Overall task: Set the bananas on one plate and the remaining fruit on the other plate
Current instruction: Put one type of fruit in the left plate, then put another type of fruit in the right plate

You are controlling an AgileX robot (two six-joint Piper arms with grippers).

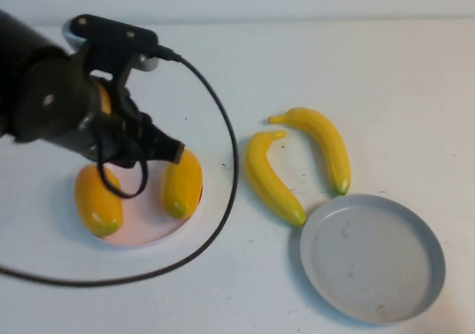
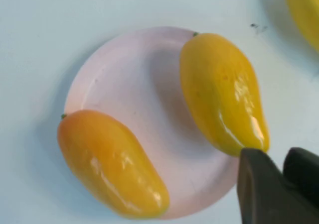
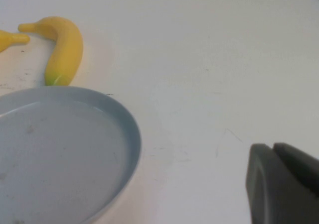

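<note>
Left wrist view shows the left gripper (image 2: 280,184) with its two dark, matte fingers drawn narrow, only a thin slit between them, holding nothing. It hovers over the near-right edge of the pale pink plate (image 2: 134,84), a round, shallow, smooth dish with a raised rim. Just beside the fingertips lies one mango-like fruit (image 2: 222,92), plump, oval, glossy orange-yellow with a small greenish stem end; it rests along the plate's right rim. The second mango-like fruit (image 2: 109,162), the same shape and sheen, lies across the left rim, partly overhanging the table. The two fruits are apart, with bare pink plate between them.

From the high view, the left arm's bulky black wrist and looping black cable (image 1: 223,200) cover much of the pink plate at the left of the white table (image 1: 386,67). Toward the middle lie two long, curved, shiny yellow plastic bananas with greenish tips: the left banana (image 1: 271,178) and the right banana (image 1: 326,145), near each other, their stem ends close together. Both lie on the table, just beyond the far-left rim of the grey-blue plate (image 1: 427,241), a round, shallow, matt dish at the near right.

In the right wrist view the right gripper (image 3: 284,184) sits with its dark fingers closed together, empty, above bare table to the right of the grey-blue plate.
</note>
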